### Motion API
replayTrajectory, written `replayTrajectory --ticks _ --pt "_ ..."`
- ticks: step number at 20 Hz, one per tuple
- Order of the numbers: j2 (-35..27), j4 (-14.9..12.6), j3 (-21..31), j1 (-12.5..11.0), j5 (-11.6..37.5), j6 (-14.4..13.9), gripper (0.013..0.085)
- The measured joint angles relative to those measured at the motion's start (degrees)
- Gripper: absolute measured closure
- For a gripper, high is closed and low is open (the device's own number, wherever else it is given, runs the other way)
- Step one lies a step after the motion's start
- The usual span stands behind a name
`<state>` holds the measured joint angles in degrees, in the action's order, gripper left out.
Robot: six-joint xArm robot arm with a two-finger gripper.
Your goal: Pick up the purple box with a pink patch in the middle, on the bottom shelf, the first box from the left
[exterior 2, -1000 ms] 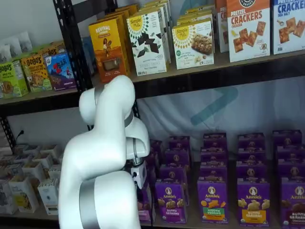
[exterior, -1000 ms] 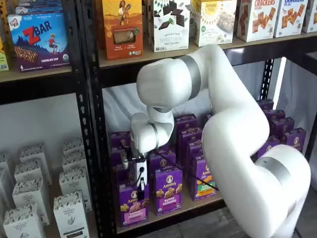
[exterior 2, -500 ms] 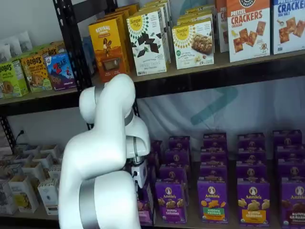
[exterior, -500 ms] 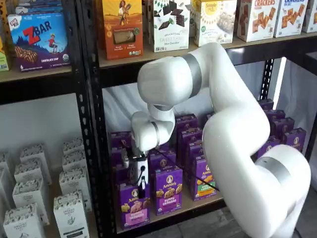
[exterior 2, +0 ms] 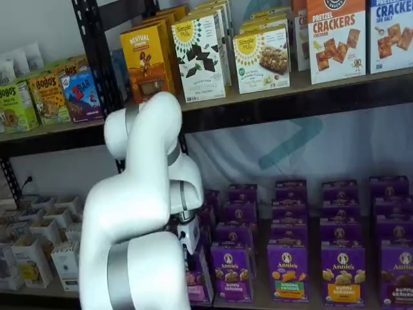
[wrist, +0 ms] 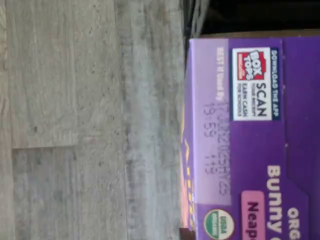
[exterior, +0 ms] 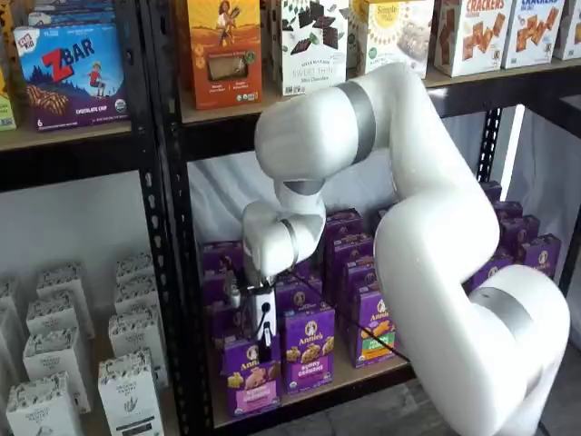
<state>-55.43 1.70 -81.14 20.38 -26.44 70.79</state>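
Observation:
The purple box (exterior: 251,386) with the pink panel stands at the left front of the bottom shelf (exterior: 356,374), leaning slightly out toward the front edge. My gripper (exterior: 263,343) hangs straight down over it, its black fingers closed on the box's top edge. The wrist view shows the box's purple top flap (wrist: 250,150) close up, with a Box Tops label and a pink patch. In a shelf view my white arm hides most of the box (exterior 2: 199,285) and the fingers.
A purple carton with brown snacks (exterior: 307,350) stands right beside the held box, and one with a green-orange panel (exterior: 372,329) further right. Rows of purple cartons fill the shelf behind. A black rack post (exterior: 177,272) is just left. Grey floor (wrist: 90,120) lies below.
The purple box has shifted a little forward and rightward with the gripper on it. The arm's elbow has risen slightly.

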Motion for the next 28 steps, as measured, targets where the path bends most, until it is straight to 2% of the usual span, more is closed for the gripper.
replayTrajectory --ticks 7,8,11,15,20,23,25,28 --pt "5.53 -5.02 8.00 0.51 2.05 -5.03 0.0650" --pt "6.42 -5.27 9.32 0.56 2.75 -5.32 0.0650" --pt "10.17 -3.26 13.95 0.88 4.57 -3.77 0.0650" --pt "15.54 -4.06 19.65 0.92 6.10 -4.55 0.0650" --pt "21.87 -7.11 25.44 0.50 6.34 -6.99 0.0650" --pt "25.89 -10.65 28.54 0.29 5.22 -10.01 0.0650" --pt "28.43 -9.87 30.25 0.50 3.97 -9.41 0.0650" --pt "31.66 -7.04 32.20 0.88 2.29 -7.20 0.0650"
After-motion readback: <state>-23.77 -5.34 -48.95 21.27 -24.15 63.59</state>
